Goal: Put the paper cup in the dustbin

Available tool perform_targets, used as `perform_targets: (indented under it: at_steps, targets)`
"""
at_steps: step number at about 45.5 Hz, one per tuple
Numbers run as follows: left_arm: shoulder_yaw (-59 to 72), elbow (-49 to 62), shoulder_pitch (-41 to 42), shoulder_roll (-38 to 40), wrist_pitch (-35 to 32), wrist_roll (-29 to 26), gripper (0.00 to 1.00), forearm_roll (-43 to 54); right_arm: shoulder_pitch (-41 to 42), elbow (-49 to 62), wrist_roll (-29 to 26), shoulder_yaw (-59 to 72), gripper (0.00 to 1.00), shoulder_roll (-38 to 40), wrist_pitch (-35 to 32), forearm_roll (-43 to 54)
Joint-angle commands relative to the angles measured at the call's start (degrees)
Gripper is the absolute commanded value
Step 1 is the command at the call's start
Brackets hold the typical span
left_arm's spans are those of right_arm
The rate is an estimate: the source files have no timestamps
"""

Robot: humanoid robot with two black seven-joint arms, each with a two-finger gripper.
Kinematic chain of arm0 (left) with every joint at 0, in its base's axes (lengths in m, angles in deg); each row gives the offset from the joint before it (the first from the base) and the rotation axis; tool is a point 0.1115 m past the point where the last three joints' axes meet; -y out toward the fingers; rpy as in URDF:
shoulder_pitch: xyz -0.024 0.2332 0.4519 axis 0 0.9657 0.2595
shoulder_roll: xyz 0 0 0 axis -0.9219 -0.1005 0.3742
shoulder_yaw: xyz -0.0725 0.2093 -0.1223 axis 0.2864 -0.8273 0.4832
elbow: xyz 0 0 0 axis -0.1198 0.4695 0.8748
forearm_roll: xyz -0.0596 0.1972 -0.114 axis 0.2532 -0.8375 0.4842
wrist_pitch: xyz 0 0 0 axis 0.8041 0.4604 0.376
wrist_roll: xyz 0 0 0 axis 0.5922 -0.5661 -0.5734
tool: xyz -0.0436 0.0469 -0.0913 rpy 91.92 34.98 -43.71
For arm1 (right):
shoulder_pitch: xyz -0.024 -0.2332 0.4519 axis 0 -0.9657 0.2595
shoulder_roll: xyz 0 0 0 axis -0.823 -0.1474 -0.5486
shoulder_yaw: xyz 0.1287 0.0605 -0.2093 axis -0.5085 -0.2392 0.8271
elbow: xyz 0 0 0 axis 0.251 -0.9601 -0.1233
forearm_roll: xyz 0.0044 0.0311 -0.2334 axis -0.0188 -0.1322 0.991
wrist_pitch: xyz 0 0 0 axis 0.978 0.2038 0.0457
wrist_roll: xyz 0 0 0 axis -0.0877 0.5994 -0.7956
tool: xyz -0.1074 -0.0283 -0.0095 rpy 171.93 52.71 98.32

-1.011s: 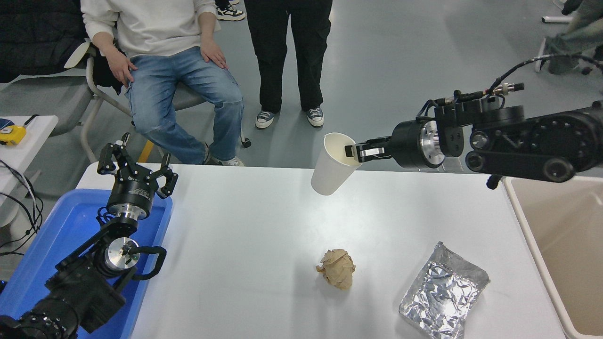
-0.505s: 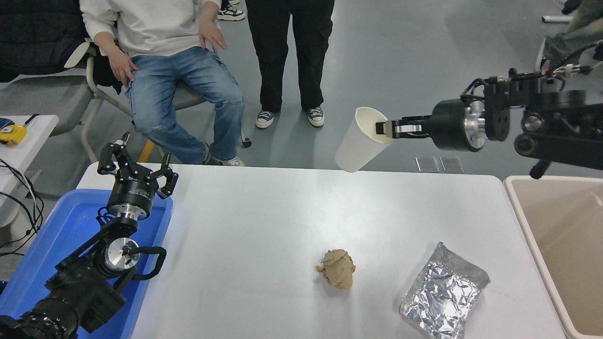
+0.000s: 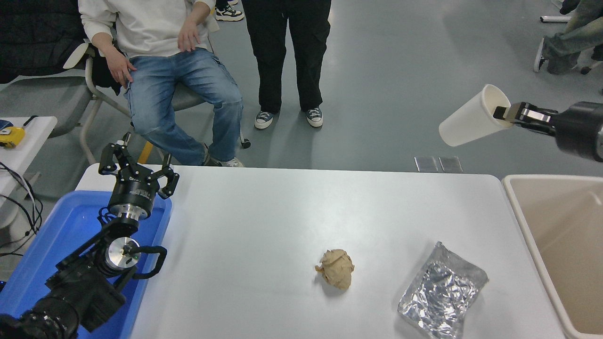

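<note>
My right gripper (image 3: pixel 503 113) is shut on the rim of the white paper cup (image 3: pixel 471 118) and holds it tilted high in the air, beyond the table's far right corner. The cup's base points down to the left. The beige dustbin (image 3: pixel 520 214) stands at the table's right edge, below and to the right of the cup. My left gripper (image 3: pixel 137 165) is open and parked at the lower left, above the blue tray.
A crumpled brown paper ball (image 3: pixel 336 269) and a silver foil bag (image 3: pixel 440 292) lie on the white table (image 3: pixel 264 226) near the front. A blue plastic tray (image 3: pixel 56 235) sits at the left. A seated person (image 3: pixel 160 56) and a standing person (image 3: pixel 287 52) are at the far side.
My right arm has swung to the right and upward, carrying the cup from above the table's far edge to near the dustbin. The cup has tilted further over. The seated person's hand has lifted.
</note>
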Motion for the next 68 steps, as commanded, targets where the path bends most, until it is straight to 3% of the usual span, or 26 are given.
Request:
perform_targets:
  at_steps: [1, 15, 27, 43, 68]
  targets:
    - [0.08, -0.08, 0.02, -0.01, 0.00, 0.00, 1.00, -0.01, -11.79, 5.44, 3.07, -3.45, 0.00, 7.25, 1.63, -12.62]
    - [-0.01, 0.01, 0.02, -0.01, 0.00, 0.00, 1.00, -0.01, -22.86, 12.38, 4.04, -3.54, 0.00, 4.53, 1.89, -31.88]
    - [0.08, 0.01, 0.02, -0.01, 0.00, -0.09, 1.00, -0.01, -34.81, 24.42, 6.24, -7.92, 0.00, -4.70, 0.58, -45.51]
    - [-0.01, 0.01, 0.02, -0.01, 0.00, 0.00, 1.00, -0.01, -52.84, 41.12, 5.80, -29.55, 0.00, -19.82, -0.74, -45.51]
    - [0.08, 0.01, 0.02, -0.01, 0.00, -0.09, 1.00, -0.01, -55.04, 68.11, 5.63, -32.10, 0.00, -42.14, 0.05, -46.30]
